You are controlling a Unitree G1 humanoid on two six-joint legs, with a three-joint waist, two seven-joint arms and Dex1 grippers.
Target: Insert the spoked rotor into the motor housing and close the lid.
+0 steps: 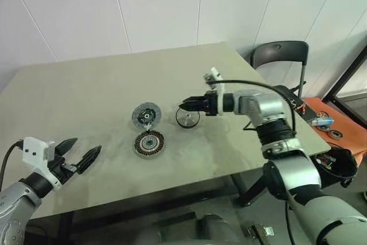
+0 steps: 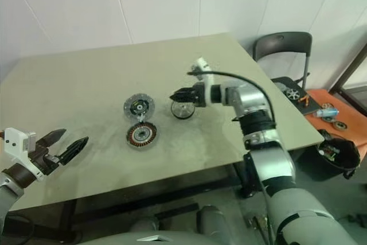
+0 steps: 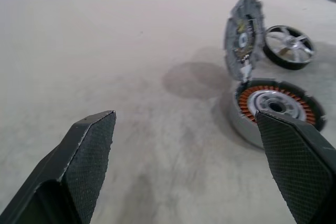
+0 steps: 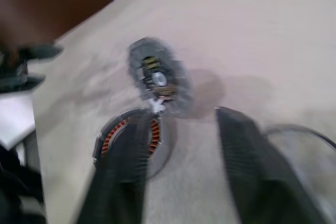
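In the head views, a beige table (image 1: 114, 84) is seen with three motor parts near its middle. The motor housing (image 1: 149, 143), its copper windings ringed round a silver centre, is taken as the landmark. The lid (image 1: 146, 115) is found just behind the housing, tilted up and seemingly joined to it at its near edge. The spoked rotor (image 1: 187, 119) rests on the table to the right of the housing and slightly farther back, beside the lid and apart from it. The right gripper (image 1: 184, 106) is held just above the rotor, pointing toward the lid, with its fingers parted and nothing gripped. The left gripper (image 1: 82, 154) is held well to the left of the housing, near the front table edge, its jaws spread wide and empty. In the left wrist view, the housing (image 3: 273, 106) is seen at the right, partly hidden by the right finger's tip, with the lid (image 3: 242, 38) raised behind it and the rotor (image 3: 289, 45) beyond. In the right wrist view, which is blurred, the lid (image 4: 157, 77) and housing (image 4: 113, 135) are seen past the parted fingers (image 4: 247, 150).
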